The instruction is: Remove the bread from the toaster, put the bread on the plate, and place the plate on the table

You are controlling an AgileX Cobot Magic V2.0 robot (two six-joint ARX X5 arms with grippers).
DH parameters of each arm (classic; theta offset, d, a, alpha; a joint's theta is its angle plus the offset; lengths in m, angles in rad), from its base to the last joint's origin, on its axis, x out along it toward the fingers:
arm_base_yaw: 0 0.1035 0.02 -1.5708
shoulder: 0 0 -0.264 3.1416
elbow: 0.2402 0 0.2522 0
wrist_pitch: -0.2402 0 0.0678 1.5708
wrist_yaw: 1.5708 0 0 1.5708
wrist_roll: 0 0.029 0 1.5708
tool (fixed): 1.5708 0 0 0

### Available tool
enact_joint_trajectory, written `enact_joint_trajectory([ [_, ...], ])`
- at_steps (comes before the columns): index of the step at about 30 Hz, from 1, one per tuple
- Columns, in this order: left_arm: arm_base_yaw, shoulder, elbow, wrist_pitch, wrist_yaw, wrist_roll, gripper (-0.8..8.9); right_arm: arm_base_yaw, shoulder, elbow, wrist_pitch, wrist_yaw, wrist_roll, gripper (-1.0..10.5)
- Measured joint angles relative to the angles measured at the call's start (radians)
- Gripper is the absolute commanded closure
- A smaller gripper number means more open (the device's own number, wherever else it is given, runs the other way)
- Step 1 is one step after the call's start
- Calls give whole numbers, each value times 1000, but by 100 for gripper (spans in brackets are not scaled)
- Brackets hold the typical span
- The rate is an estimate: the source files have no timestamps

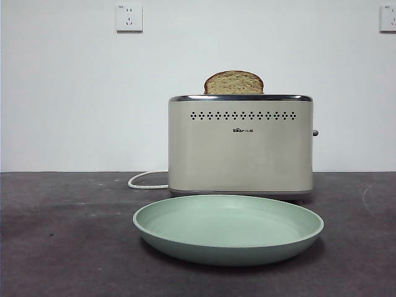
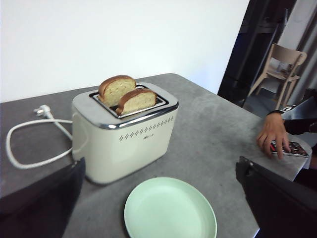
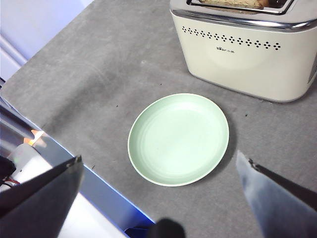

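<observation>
— Brown crust is poking out of the toaster [image 1: 241, 145]; is either gripper near it?

— No. The left gripper [image 2: 158, 208] hangs back with its jaws spread wide and nothing in them, well apart from the toaster, which sits toward its 11 o'clock. The right gripper [image 3: 158, 198] hovers high, gaping and empty too, the plate [image 3: 179, 139] at its 12 o'clock.

— Which slice is the bread?

— Two stand upright in the slots, and from the left wrist I can't say for sure. The front view shows the bread [image 1: 234, 82] with a wide, flattish top.

— And the plate?

— Bare, flat on the table [image 1: 68, 241], just in front of the toaster, not touching. A white cord [image 2: 29, 141] trails off the toaster's end.
</observation>
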Motion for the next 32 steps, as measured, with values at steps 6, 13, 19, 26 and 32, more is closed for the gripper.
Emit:
enact_joint_trajectory([
  [6,-58,136,0,185,27,0,220,0,0,0,0,0,0,317],
  [13,-201,345,1,430,-24,0,220,0,8,0,0,0,0,317],
  [19,-330,522,2,620,-138,6,221,0,29,0,0,0,0,317],
  [26,-425,761,107,681,-248,76,221,0,54,0,0,0,0,317],
  [32,-474,950,259,682,-296,146,221,0,71,0,0,0,0,317],
])
